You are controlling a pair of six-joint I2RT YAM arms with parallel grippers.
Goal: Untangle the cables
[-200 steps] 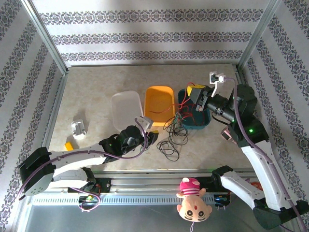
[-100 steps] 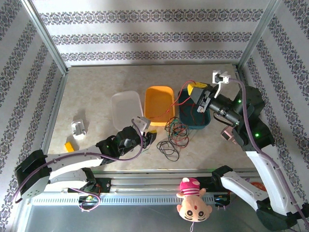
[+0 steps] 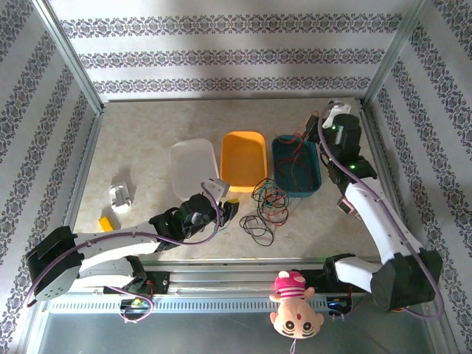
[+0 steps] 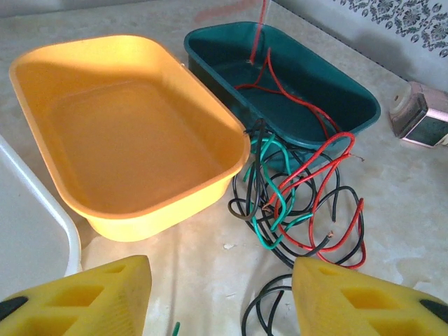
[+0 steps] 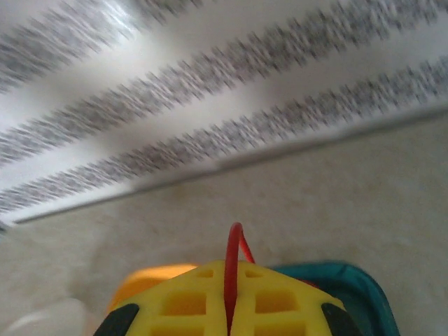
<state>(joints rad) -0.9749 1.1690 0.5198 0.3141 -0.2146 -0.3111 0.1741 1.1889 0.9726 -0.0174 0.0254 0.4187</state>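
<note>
The cables (image 3: 267, 200) lie in a tangle of red, green and black wire in front of the teal tray (image 3: 313, 184). The same tangle of cables (image 4: 301, 199) shows in the left wrist view, just ahead and to the right of my left gripper (image 4: 220, 297). That gripper stands open over bare table with nothing between its yellow fingers (image 4: 84, 297). A separate black coil (image 3: 257, 228) lies to the right of the left gripper (image 3: 228, 209). My right gripper (image 3: 316, 127) is raised above the tray's far end. The right gripper (image 5: 231, 269) is shut on a red cable (image 5: 233, 241) that runs down into the tray.
An orange tray (image 3: 243, 144) and a white tray (image 3: 193, 151) stand left of the teal one. A white object (image 3: 119, 195) and a small yellow block (image 3: 105, 223) lie at the left. A pink-grey box (image 3: 346, 205) sits right of the tangle. Metal posts and patterned walls enclose the table.
The right arm has swung down and back toward the far right corner, drawing the red cable with it. The left arm has barely moved.
</note>
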